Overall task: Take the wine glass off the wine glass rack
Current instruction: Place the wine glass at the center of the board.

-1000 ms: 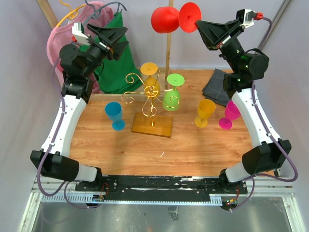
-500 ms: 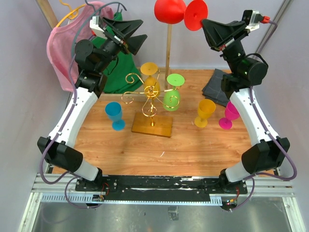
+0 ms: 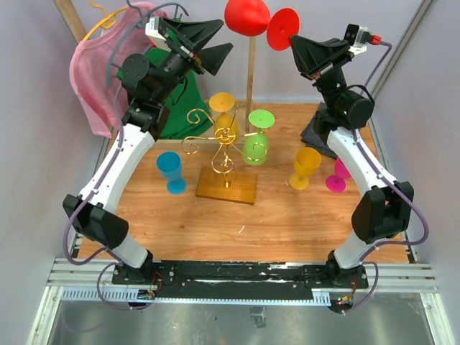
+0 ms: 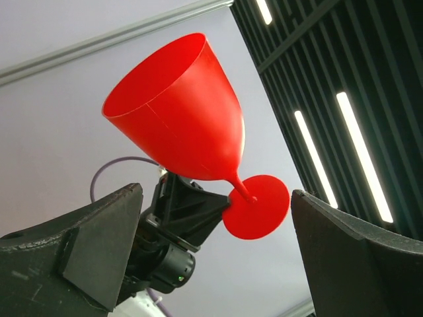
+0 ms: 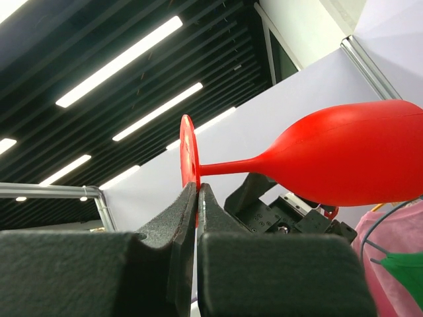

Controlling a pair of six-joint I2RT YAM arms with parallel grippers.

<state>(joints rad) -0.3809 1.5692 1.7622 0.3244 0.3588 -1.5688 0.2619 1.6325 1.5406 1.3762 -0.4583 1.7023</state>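
The right gripper (image 5: 198, 193) is clamped on the rim of the flat foot of the red wine glass (image 5: 344, 155). Its two dark padded fingers (image 5: 168, 228) press together on the disc's edge at the lower middle of the right wrist view. From the foot the stem runs rightward and the bowl fills the right side of that frame, so the glass lies roughly on its side. In the overhead view the glass sits at the top centre, raised well above the table, bowl to the left and foot to the right at the gripper's tip, close to an upright wooden post (image 3: 251, 79).

The left gripper (image 3: 224, 39) is spread wide just left of the bowl. In the left wrist view its fingers (image 4: 99, 244) fill the two lower corners, with the glass between and beyond them, touching neither.

Below, in the middle of the overhead frame, the wine glass rack (image 3: 215, 140) stands on the wooden table (image 3: 287, 215), gold scrolls above a square base. A yellow glass (image 3: 223, 104) and a green glass (image 3: 255, 147) hang on it upside down. A blue glass (image 3: 170, 171) stands upright just left of the base. An amber glass (image 3: 306, 167) and a magenta glass (image 3: 338, 174) stand to its right, near a grey cloth (image 3: 320, 129). At the upper left hang a pink garment (image 3: 90, 68) and a green garment (image 3: 169, 104).
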